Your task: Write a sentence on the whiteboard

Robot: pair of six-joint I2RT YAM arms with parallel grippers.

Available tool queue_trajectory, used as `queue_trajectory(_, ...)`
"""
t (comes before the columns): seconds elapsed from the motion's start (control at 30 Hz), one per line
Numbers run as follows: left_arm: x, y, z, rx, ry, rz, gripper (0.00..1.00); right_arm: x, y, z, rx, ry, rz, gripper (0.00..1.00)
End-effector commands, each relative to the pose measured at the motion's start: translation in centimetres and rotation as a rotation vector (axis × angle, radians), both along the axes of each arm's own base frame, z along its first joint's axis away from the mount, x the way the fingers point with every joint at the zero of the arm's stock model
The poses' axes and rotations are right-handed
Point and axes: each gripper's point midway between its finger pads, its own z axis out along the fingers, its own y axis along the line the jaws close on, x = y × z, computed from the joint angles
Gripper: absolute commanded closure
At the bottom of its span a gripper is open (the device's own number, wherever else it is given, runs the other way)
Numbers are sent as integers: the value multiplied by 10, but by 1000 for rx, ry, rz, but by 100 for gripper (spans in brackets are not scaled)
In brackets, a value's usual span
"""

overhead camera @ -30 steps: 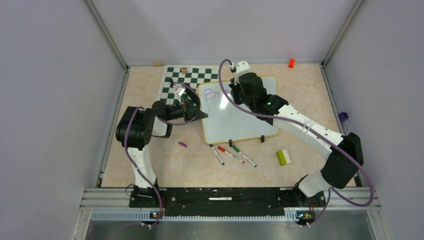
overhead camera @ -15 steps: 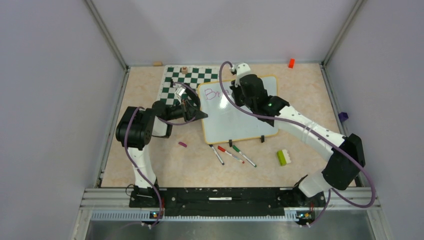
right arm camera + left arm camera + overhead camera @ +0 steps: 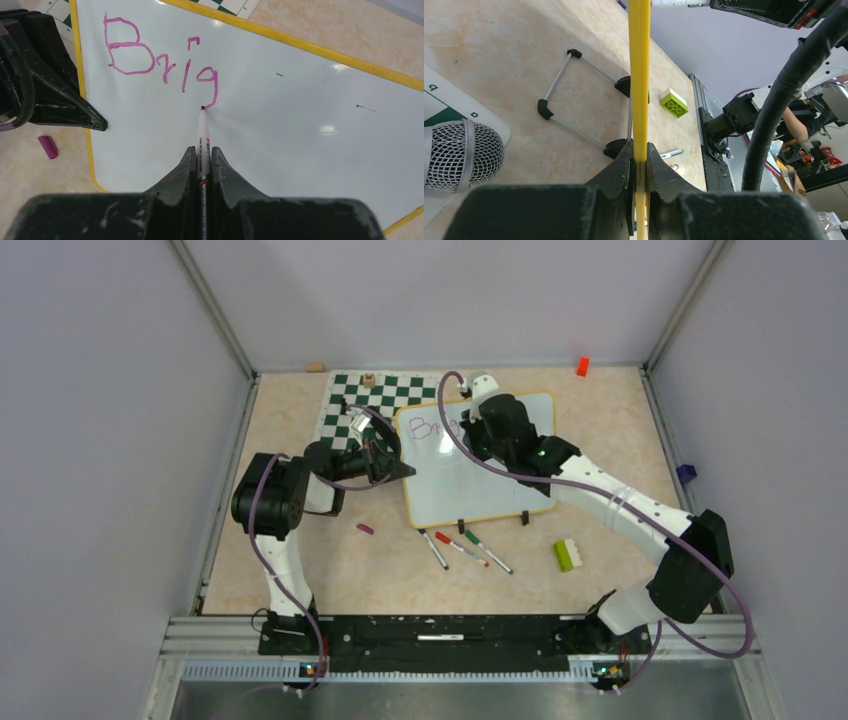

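Writing (image 3: 160, 62) stands at four purple letters, "Brig", in the upper left corner of the whiteboard (image 3: 300, 110), so you are partway through the first word, with the rest of the sentence to come. Most of the board is bare white, which gives you plenty of room to the right and below.

Your right claw (image 3: 202, 152) is closed tight around the marker (image 3: 202, 130). The pen points straight out from between the fingers, and its tip sits at the foot of the g's tail. It looks to be touching the board there, so I judge the g is just being finished.

Your left claw (image 3: 639, 147) is nipped shut on the board's yellow rim (image 3: 639, 60) at the left edge, with one finger on each side of it, steadying the board while you write.

The whiteboard sits in the middle of the surface (image 3: 290, 570), its far left corner overlapping the chess mat (image 3: 370, 400). A purple cap (image 3: 48, 146) lies on the surface just beside the left claw, and three spare markers (image 3: 465, 548) lie near the board's near edge.

What is left, by my reckoning, is the "hter", then the other words on lower lines.
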Motion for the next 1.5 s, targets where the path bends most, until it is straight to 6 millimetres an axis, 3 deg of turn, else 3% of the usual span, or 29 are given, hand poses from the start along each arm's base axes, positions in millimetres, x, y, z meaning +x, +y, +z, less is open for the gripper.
queue_trajectory(0.0, -9, -2, 22, -9, -153, -34, 100, 6, 6, 17, 42, -35, 19, 100)
queue_trajectory(0.2, -9, -2, 21, -9, -153, -35, 100, 12, 10, 32, 66, -60, 9, 100)
queue_trajectory(0.57, -9, -2, 21, -9, -152, -35, 100, 7, -2, 74, 156, -143, -15, 100)
queue_trajectory(0.87, -10, -2, 21, -9, -153, -34, 100, 22, -15, 76, 160, -158, -86, 100)
queue_trajectory(1.47, -10, -2, 21, -8, -154, -36, 100, 40, -7, 74, 152, -166, -100, 100)
